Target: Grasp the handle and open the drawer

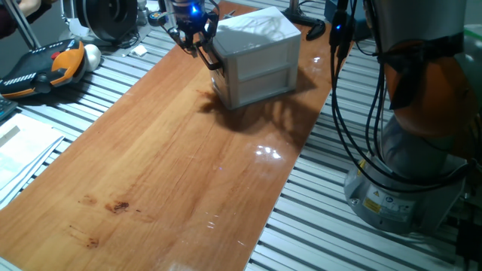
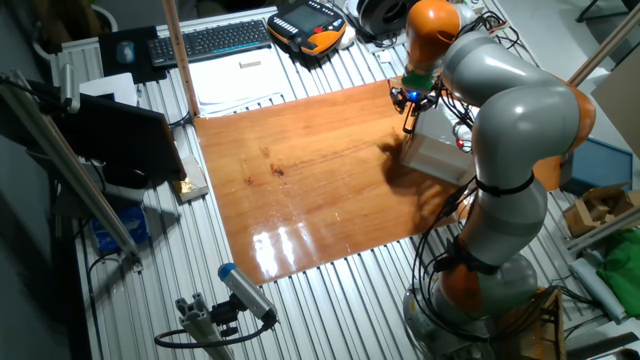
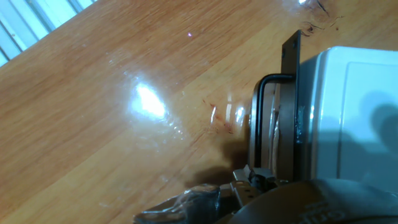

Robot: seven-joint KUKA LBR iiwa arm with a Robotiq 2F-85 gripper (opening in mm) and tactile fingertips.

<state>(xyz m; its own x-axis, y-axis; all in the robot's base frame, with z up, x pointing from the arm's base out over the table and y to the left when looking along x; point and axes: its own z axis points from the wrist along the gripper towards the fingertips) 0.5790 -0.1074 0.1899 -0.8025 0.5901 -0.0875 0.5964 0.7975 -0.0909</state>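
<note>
- The wooden tabletop (image 1: 173, 158) lies on a slatted metal bench (image 1: 331, 226), bare across its near part, with glare patches on the varnish.
- The arm (image 2: 505, 150), grey with orange joints, bends from its base at the table's edge over to the far corner of the wood.
- The white box (image 1: 260, 56) stands at that far corner, one seam running across its side face.
- A keyboard (image 2: 210, 40) and an orange-and-black pendant (image 1: 45, 68) lie on the bench beyond the wood, well apart from the box.
- The drawer (image 3: 292, 118) sits in the box's front; in the hand view a narrow gap shows behind its dark front edge, though it is probably barely out, if at all.
- The gripper (image 1: 197, 47), blue light lit above it, hangs at the box's front upper corner, fingers pointing down.
- The handle (image 3: 264, 106), a thin black bar, stands out from the drawer front, just beside the gripper.
- Whether the fingers are spread or pinching the handle I cannot tell: they are too small in both fixed views and hidden in the hand view.
</note>
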